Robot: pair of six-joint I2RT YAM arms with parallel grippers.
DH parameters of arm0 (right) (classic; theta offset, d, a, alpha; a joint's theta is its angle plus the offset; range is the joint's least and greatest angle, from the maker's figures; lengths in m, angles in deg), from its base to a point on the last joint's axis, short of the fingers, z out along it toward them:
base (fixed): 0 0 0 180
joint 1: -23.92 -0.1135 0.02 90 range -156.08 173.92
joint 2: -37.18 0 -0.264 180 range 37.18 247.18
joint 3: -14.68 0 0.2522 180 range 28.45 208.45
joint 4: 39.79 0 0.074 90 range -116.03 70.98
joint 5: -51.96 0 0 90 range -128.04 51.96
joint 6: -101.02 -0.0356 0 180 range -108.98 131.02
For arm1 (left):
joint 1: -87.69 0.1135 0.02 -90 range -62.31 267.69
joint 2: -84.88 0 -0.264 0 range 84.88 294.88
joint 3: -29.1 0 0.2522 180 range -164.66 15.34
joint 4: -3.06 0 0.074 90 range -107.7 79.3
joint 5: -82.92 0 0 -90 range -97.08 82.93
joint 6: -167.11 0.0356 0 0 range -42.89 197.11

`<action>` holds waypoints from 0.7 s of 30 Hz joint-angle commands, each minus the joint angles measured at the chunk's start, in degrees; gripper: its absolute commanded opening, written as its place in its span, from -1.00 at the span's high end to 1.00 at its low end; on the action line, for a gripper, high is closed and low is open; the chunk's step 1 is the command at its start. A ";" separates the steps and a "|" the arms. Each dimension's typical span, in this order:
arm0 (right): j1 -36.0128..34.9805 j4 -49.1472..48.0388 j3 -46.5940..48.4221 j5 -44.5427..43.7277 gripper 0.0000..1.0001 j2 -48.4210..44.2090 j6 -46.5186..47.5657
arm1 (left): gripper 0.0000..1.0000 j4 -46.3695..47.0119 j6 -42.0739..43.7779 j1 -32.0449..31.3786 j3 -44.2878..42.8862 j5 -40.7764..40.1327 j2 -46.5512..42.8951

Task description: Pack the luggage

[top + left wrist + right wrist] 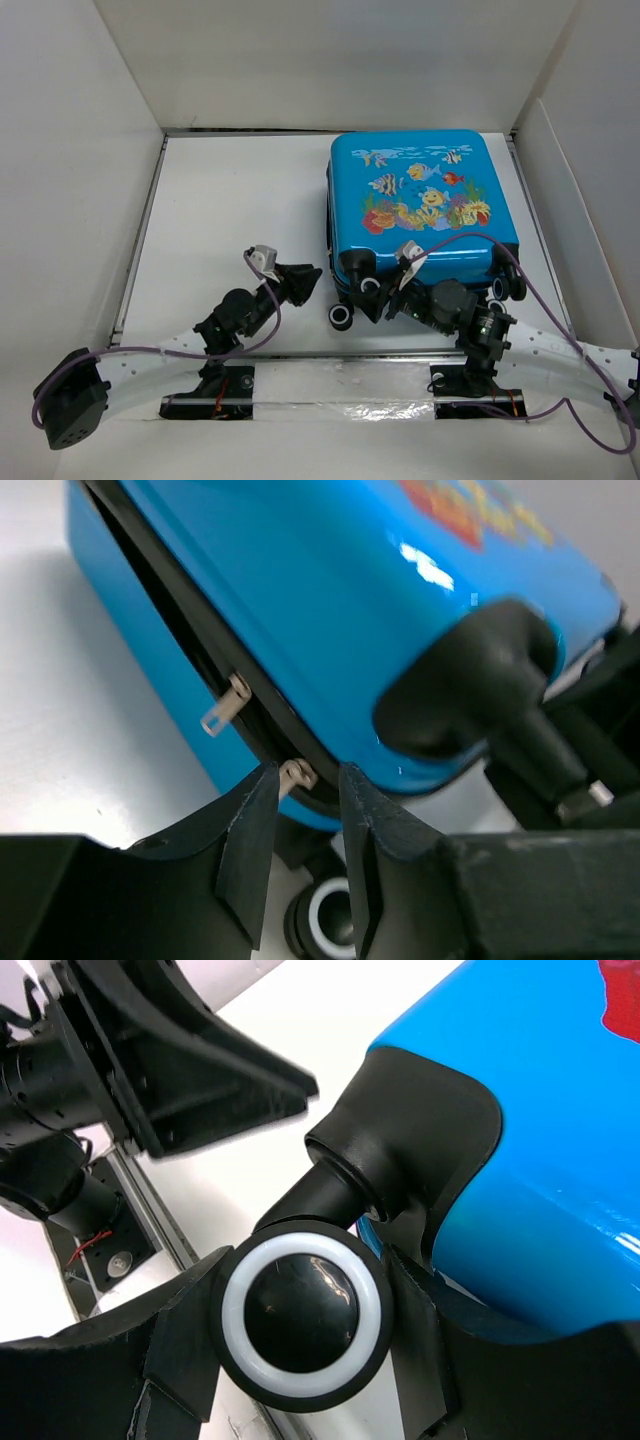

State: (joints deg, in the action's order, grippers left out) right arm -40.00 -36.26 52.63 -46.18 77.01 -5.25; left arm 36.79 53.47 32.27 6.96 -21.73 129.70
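The luggage [415,195] is laid flat on the table [230,200], right of centre, printed shell up. Its long axis runs near to far, with the wheeled end pointed at the arms. The left gripper [305,780] is set at the near left corner, just left of the case. Its fingers are narrowly parted, with a zip pull [297,775] loose between them. The seam runs away toward the far side, past a second pull [225,712]. The right gripper [300,1290] is closed on a near wheel [305,1325], so the zip is judged to fall to the left arm.
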 commanded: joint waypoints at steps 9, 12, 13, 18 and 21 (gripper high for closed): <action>-1.12 1.89 2.80 -0.03 1.00 1.30 -0.08 | 0.20 4.63 3.51 1.01 -1.90 11.13 13.27; -1.12 2.50 2.97 -0.12 1.00 1.39 -0.25 | 0.19 6.65 3.60 2.42 -1.90 12.81 14.86; -1.12 2.59 2.89 0.05 1.00 1.47 -0.25 | 0.19 6.66 3.86 2.42 -2.51 13.07 15.21; -1.12 2.42 2.62 -0.03 1.00 1.39 -0.25 | 0.19 4.03 6.58 2.42 -5.15 11.67 15.65; -1.12 2.07 2.71 0.49 1.00 1.39 -0.08 | 0.23 3.15 8.78 3.04 -7.26 11.49 17.31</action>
State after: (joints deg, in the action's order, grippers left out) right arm -40.26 -35.46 53.53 -46.84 78.30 -5.69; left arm 38.29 59.09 34.70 3.09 -10.47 146.11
